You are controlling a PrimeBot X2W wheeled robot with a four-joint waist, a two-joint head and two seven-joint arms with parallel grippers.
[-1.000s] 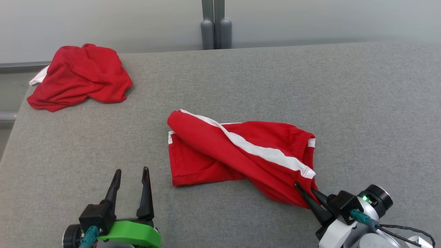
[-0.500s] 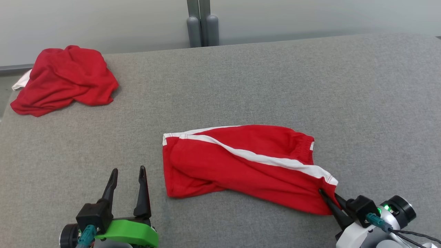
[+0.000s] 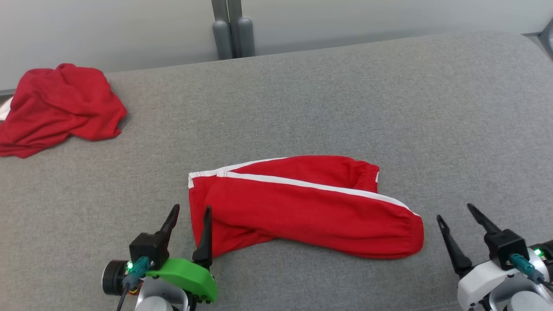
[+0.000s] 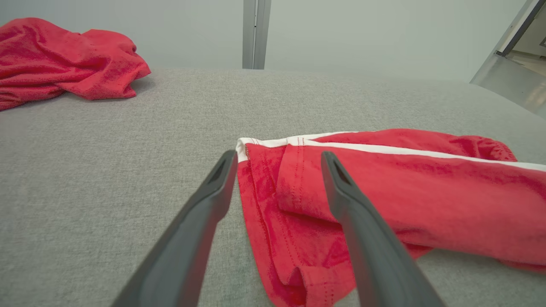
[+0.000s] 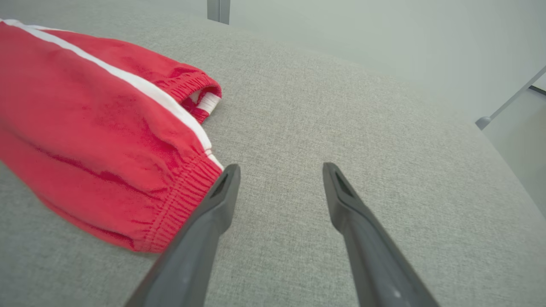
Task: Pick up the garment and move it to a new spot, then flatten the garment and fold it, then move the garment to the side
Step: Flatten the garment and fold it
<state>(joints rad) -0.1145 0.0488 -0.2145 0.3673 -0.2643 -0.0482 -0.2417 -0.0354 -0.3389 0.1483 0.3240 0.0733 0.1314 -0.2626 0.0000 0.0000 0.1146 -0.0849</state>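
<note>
Garment, red shorts with a white stripe, is seen lying at the near middle of the grey surface, doubled over on itself, its near-left corner tucked under. Both grippers are seen with jaws spread and nothing held. The left gripper is placed at the hem end with one finger over the cloth's edge, and the right gripper just beside the waistband, apart from it. Flattening is judged the step in hand. If only the top layer is pinched at the hem, the tucked corner would likely be left creased beneath. If both layers are taken, the doubling would be dragged along, not opened. By a pull from one end alone, the whole garment could be slid across the surface. The other red cloth, well apart at the far left, is not thought at risk.
</note>
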